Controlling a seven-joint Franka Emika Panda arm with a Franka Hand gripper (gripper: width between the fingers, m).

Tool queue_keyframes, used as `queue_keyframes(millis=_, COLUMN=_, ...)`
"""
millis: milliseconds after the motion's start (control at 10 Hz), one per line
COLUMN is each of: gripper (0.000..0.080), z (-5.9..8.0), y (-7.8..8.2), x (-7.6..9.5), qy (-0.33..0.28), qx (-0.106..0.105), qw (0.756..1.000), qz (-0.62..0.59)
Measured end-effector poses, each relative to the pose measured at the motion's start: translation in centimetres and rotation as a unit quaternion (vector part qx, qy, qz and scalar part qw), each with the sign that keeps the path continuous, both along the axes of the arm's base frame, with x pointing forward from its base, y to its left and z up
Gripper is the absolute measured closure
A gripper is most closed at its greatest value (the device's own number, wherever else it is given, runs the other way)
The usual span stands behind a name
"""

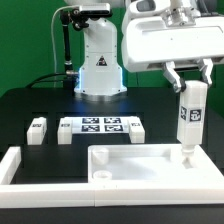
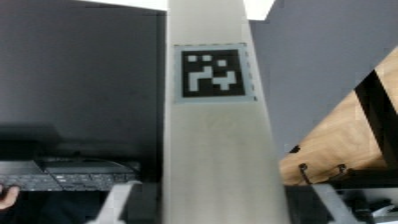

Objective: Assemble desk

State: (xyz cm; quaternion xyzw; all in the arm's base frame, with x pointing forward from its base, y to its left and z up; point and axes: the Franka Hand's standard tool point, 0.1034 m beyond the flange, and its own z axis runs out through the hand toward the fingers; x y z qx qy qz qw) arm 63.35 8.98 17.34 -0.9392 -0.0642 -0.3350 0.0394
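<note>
- Exterior view's left: the border wall (image 1: pixel 20 165) edges the counter (image 1: pixel 30 100), probably to keep parts from sliding off.
- Two loose leg blocks (image 1: pixel 38 128) (image 1: pixel 66 130) lie left of the marker board (image 1: pixel 100 126), and a third leg block (image 1: pixel 135 127) lies just right of it, all within reach.
- The tabletop panel (image 1: pixel 140 165) lies flat in front, rim up.
- The jaws pinch the fourth leg block (image 1: pixel 190 112) (image 2: pixel 214 120) near its top and hold it upright over the panel's right corner, apparently for seating. Contact unclear.
</note>
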Motion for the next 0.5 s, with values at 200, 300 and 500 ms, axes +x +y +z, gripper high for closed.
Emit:
queue_keyframes(millis=200, gripper=0.0509, z=-0.08, y=0.01, x=-0.02, qy=0.001, qx=0.000, qw=1.000, qz=0.000)
queue_keyframes(millis=300, gripper=0.0509, z=-0.15, y=0.03, x=-0.03, qy=0.001, qx=0.000, qw=1.000, qz=0.000)
queue_keyframes(millis=500, gripper=0.0509, z=-0.38, y=0.50, x=0.44, qy=0.001, qx=0.002, qw=1.000, qz=0.003)
